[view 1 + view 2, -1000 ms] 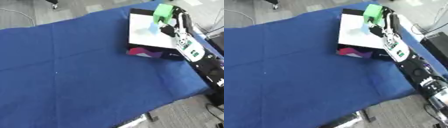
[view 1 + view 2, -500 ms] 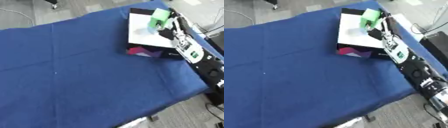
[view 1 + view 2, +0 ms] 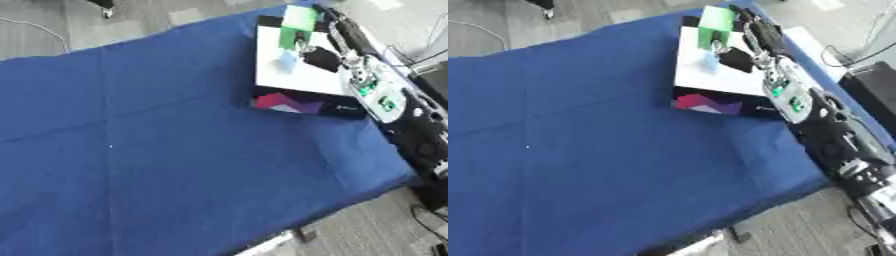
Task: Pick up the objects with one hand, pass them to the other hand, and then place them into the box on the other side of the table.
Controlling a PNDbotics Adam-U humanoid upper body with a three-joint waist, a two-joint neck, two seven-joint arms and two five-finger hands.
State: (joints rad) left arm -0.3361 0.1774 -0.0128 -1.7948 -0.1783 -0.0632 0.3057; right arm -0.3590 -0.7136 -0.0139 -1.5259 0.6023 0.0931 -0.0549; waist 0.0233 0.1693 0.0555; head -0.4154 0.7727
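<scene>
Box (image 3: 710, 75): sat at blue table (image 3: 579, 150) far right edge. Green block (image 3: 714, 24): over box far end, gripped by right hand (image 3: 741, 52) (fingers curled round it). Left hand: unseen.

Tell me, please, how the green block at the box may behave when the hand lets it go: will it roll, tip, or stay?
The green block looks flat-sided and boxy, so it probably will not roll. It looks plain and solid-coloured, perhaps foam or plastic, so likely light. The right hand holds it over the white box; if released tilted, it might tip onto a face, then settle.
</scene>
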